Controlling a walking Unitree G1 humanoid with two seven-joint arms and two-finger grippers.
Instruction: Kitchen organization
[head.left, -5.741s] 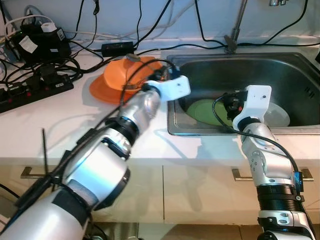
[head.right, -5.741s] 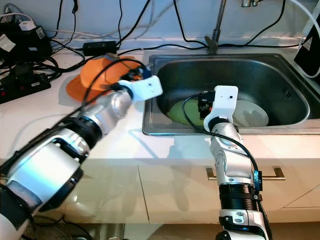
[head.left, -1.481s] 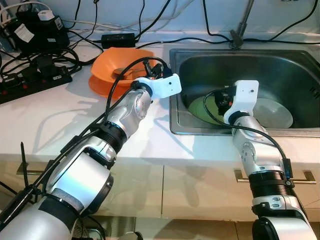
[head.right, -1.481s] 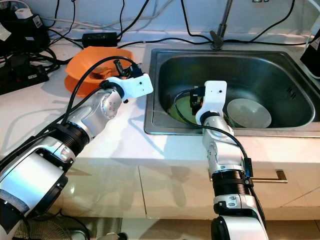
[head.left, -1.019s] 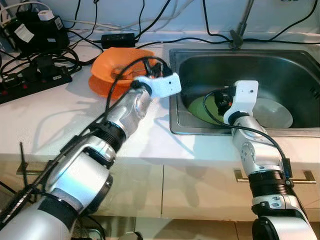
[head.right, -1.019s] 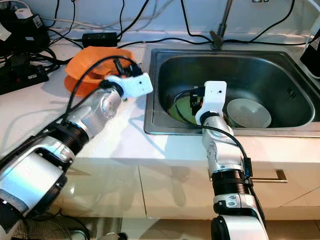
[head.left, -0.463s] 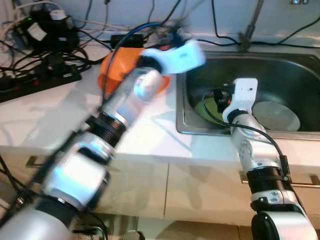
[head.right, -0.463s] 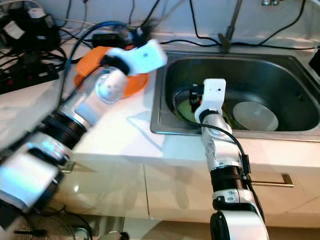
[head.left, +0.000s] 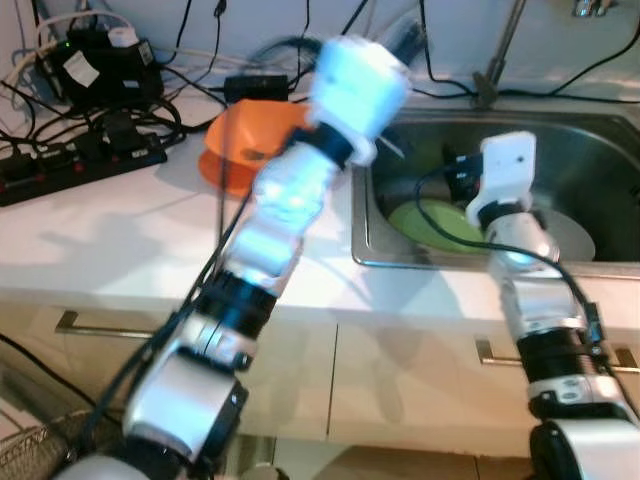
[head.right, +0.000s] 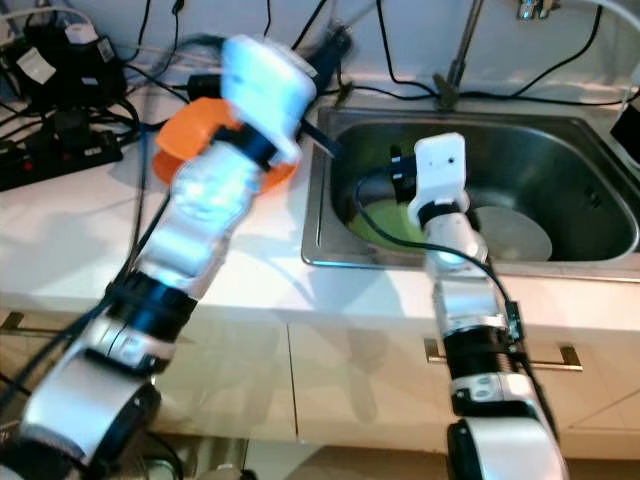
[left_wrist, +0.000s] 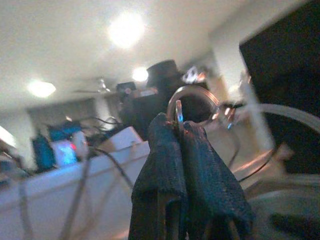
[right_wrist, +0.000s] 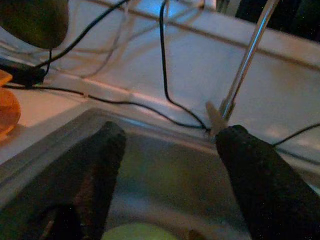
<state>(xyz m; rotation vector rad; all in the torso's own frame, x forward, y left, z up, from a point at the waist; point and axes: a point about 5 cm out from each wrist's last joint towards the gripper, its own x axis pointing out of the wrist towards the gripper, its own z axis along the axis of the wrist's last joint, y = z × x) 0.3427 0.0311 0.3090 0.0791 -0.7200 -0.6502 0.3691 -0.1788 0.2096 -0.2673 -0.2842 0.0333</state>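
The right gripper, fingers spread and empty, points about level over the steel sink, toward the back wall; the round green plate lies just below it. The raised left gripper is pinched on a thin metal utensil.

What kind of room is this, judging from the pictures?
Most likely a home kitchen: a steel sink with a tap, plates in it, and cupboard fronts below the white counter.

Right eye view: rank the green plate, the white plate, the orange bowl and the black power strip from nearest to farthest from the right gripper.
1. Green plate, in the sink just below the right gripper.
2. White plate, in the sink on the robot's right.
3. Orange bowl, on the counter left of the sink.
4. Black power strip, far left on the counter.
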